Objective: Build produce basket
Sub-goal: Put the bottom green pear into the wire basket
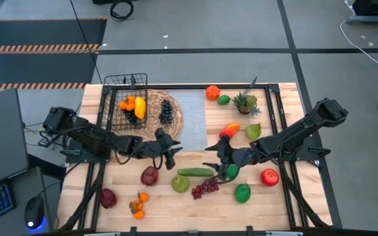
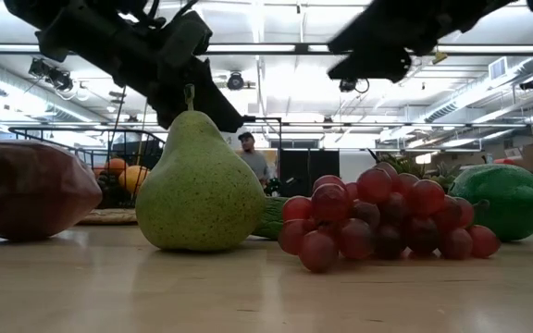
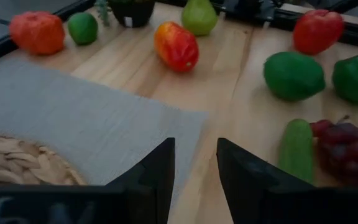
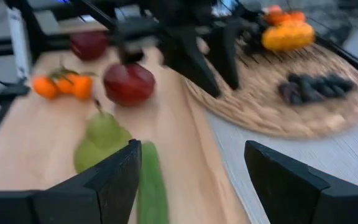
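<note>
Both sets of jaws are standing apart with nothing between them: the left gripper (image 1: 174, 156) is showing a narrow gap over the edge of the grey cloth (image 1: 190, 118), and the right gripper (image 1: 218, 159) is spreading wide just above the cucumber (image 1: 195, 172). No brand, label or readable writing is showing anywhere on the table things.

The basket (image 1: 126, 98) is sitting at the far left of the table, partly on the round straw mat (image 1: 169, 128), and is holding small oranges (image 1: 127, 104) and a yellow mango (image 1: 140, 107). Dark grapes (image 1: 166, 111) are lying on the mat just beside it.

Between the two grippers, the cucumber is lying near a green pear (image 1: 180, 183) and a bunch of red grapes (image 1: 204, 189). A dark red apple (image 1: 149, 176) is resting near the left gripper, with another (image 1: 107, 198) and small oranges (image 1: 138, 206) nearer the front edge. A lime (image 1: 242, 193) and a red apple (image 1: 269, 177) are lying by the right arm.

Farther back, an orange-red mango (image 1: 229, 130), a second pear (image 1: 253, 131), a potted plant (image 1: 245, 102), a lime (image 1: 224, 99) and an orange fruit (image 1: 212, 92) are sitting on the wood. A person (image 2: 250, 157) is standing in the room behind.
</note>
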